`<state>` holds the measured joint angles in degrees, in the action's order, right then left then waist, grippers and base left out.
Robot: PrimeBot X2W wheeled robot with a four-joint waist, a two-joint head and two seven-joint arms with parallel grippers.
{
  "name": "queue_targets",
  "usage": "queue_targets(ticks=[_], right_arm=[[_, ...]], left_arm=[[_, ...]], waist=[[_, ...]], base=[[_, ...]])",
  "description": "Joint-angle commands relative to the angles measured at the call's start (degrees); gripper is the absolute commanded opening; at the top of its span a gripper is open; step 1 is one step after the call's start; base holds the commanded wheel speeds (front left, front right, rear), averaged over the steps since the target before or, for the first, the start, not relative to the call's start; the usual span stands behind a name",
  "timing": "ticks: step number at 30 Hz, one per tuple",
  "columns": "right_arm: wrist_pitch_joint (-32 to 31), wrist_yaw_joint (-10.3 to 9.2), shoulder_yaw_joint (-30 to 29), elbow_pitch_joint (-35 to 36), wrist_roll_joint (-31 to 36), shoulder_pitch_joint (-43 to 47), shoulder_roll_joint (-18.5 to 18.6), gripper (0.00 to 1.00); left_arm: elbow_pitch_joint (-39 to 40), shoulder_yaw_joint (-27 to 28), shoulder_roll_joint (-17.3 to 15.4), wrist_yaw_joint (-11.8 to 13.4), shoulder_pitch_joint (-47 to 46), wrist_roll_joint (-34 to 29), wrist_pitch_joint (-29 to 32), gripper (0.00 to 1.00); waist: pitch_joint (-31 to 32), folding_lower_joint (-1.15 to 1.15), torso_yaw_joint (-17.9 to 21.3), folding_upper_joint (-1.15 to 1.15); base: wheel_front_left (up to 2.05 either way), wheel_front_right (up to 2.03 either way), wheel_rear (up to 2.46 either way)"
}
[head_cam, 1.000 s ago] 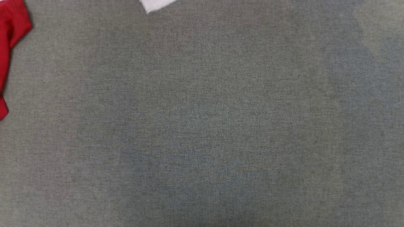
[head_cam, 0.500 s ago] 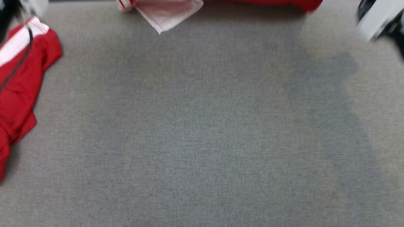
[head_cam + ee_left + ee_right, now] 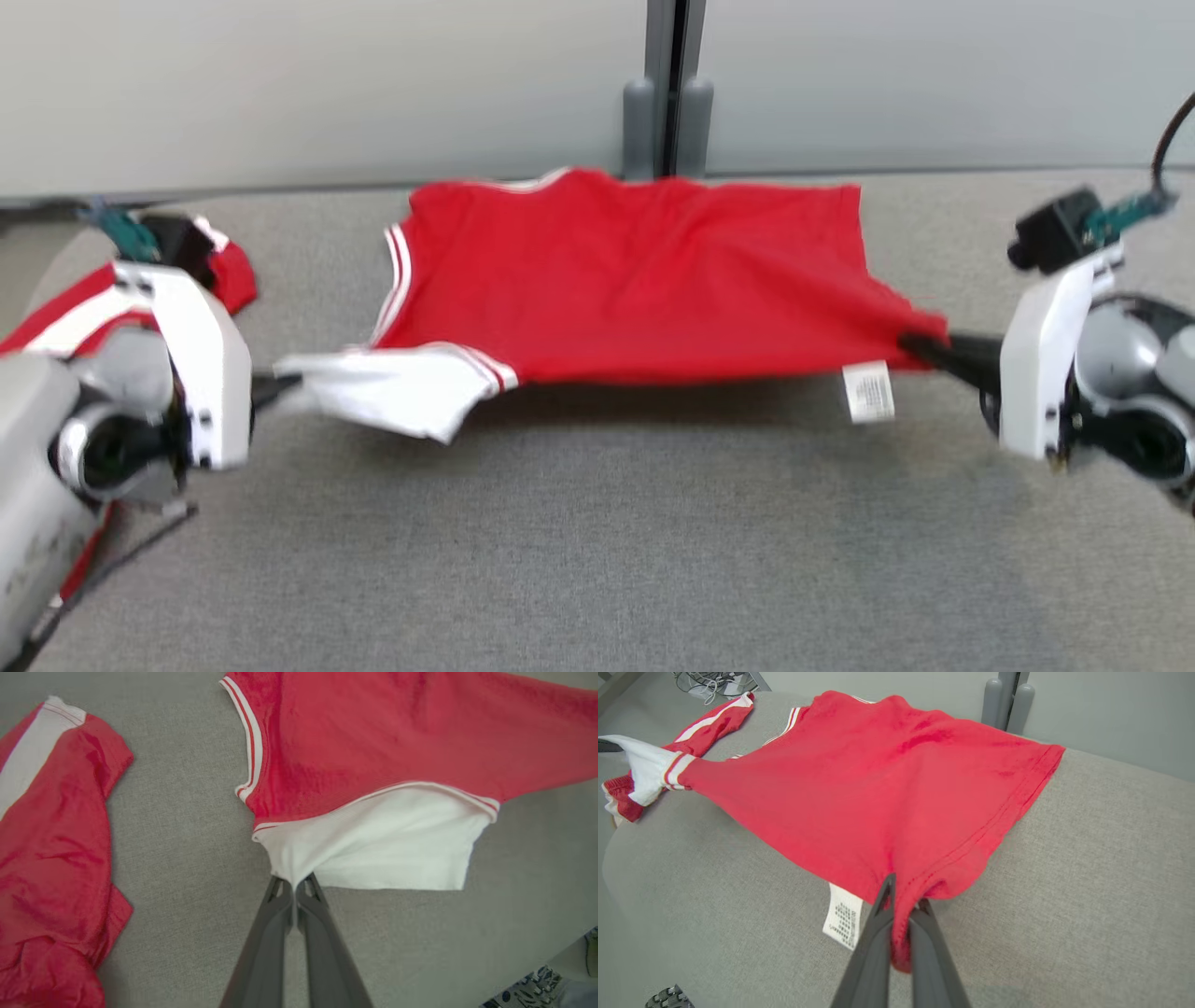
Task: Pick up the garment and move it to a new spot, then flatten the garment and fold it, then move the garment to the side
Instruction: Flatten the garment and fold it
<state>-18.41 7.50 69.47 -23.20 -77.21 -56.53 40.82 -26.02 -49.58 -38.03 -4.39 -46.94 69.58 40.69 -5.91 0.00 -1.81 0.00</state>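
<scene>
Head view: the red knit jersey with white sleeves (image 3: 635, 271) lies stretched across the far middle of the grey fabric-covered table (image 3: 597, 560), its near edge lifted. Lower both ends evenly, with the cloth taut.

Left wrist view: your left gripper (image 3: 295, 887) pinches the white sleeve's tip.

Right wrist view: your right gripper (image 3: 901, 903) is clamped on the red hem corner, beside the white care label (image 3: 844, 917).

Grey fabric surface (image 3: 597, 560); pale wall panels (image 3: 280, 84), grey post (image 3: 659, 56) behind.
</scene>
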Motion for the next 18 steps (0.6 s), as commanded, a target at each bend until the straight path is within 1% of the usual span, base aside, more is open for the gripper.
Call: queue_targets(ticks=[1, 5, 9, 12, 18], right_arm=[[-0.9, 0.00, 0.6, 0.8, -0.7, 1.8, 1.0, 0.00], [-3.9, 0.00, 2.1, 4.8, -1.9, 6.1, 4.2, 0.00], [-5.9, 0.00, 2.7, 9.0, -2.5, 9.8, 7.8, 0.00], [-7.3, 0.00, 2.9, 11.1, -3.3, 12.2, 10.7, 0.00], [-10.2, 0.00, 2.9, 15.3, -5.0, 16.6, 16.5, 0.00]], left_arm=[[1.4, -0.3, -1.2, 0.8, 1.8, 0.8, 0.9, 0.00], [10.2, -1.8, -4.6, 3.5, 8.8, 4.7, 5.8, 0.00], [20.5, -2.9, -9.4, 6.6, 15.5, 8.4, 9.5, 0.00], [27.6, -3.3, -12.5, 9.2, 19.4, 10.3, 10.3, 0.00], [36.1, -3.5, -17.0, 13.2, 24.2, 12.9, 11.2, 0.00]], waist=[[2.8, 0.00, 0.6, 0.00], [5.3, 0.00, 0.8, 0.00], [6.7, 0.00, 1.1, 0.00], [6.9, 0.00, 1.1, 0.00], [7.0, 0.00, 0.7, 0.00]], base=[[0.00, 0.00, 0.00], [0.00, 0.00, 0.00], [0.00, 0.00, 0.00], [0.00, 0.00, 0.00], [0.00, 0.00, 0.00]])
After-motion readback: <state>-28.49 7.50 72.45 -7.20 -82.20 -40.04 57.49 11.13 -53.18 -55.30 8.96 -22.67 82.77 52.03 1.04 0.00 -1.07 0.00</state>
